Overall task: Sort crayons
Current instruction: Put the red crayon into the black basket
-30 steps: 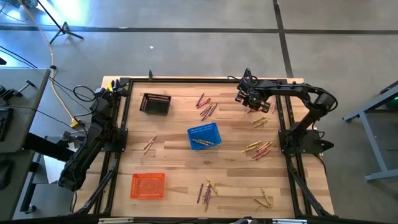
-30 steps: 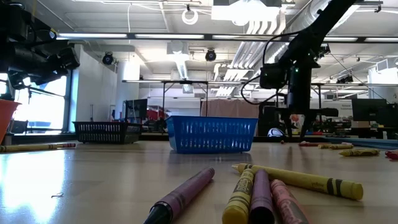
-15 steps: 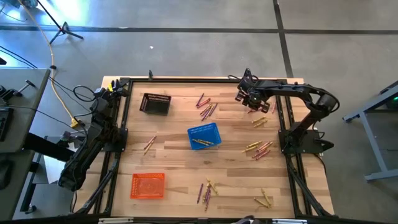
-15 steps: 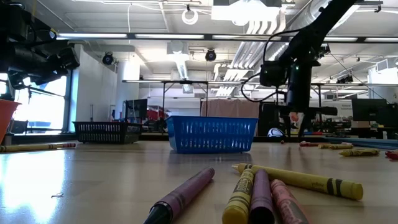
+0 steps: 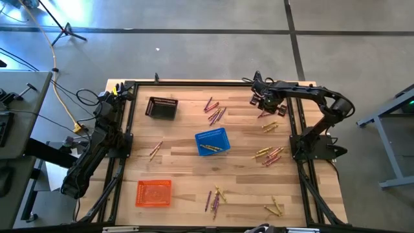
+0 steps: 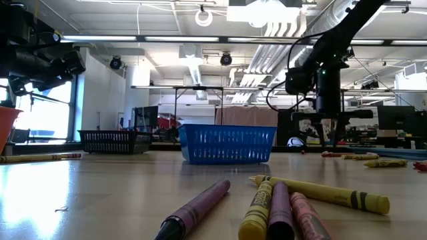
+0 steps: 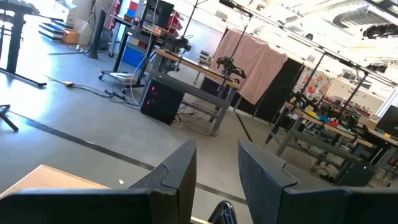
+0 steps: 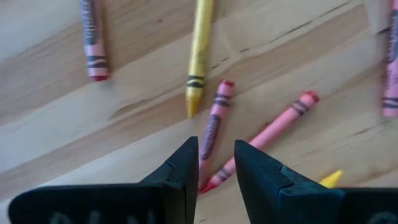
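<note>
The right gripper (image 8: 216,163) hung fingers-down over the wooden table's (image 5: 181,168) far right corner, its jaws parted by a narrow gap and holding nothing, just above loose pink and yellow wax crayons (image 8: 211,126) (one pink stick ran partly behind the dark fingertips (image 8: 186,163)). The left gripper (image 7: 216,167) waited raised off the table's left edge, jaws likewise slightly apart and empty. More crayons lay scattered around the blue mesh basket (image 5: 212,141).
</note>
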You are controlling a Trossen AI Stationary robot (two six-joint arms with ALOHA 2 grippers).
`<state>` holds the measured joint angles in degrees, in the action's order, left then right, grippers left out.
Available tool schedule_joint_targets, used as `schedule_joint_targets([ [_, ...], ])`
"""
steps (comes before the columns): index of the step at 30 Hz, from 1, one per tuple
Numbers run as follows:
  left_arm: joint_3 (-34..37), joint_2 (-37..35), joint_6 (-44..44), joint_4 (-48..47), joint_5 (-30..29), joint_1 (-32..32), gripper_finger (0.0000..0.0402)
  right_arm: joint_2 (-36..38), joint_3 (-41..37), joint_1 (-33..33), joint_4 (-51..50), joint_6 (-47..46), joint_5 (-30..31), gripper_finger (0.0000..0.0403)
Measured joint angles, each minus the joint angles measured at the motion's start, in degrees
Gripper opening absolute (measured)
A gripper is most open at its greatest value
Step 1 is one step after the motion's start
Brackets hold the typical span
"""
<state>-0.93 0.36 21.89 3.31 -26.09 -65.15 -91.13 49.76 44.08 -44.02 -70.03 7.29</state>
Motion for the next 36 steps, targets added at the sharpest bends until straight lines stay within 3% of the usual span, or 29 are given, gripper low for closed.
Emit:
schedule_joint_targets([
  [23, 0.0, 0.0, 0.0, 0.0, 0.0, 0.0, 0.0104, -5.0, 0.2, 0.4, 3.6, 3.5, -1.3, 0.0085],
  [32, 0.0, 0.0, 0.0, 0.0, 0.0, 0.0, 0.0104, -5.1, 0.2, -0.5, 4.2, 4.5, -1.1, 0.0012],
  [36, 0.0, 0.0, 0.0, 0.0, 0.0, 0.0, 0.0104, -5.1, 0.2, -1.3, 4.0, 4.0, -0.7, 0.0018],
])
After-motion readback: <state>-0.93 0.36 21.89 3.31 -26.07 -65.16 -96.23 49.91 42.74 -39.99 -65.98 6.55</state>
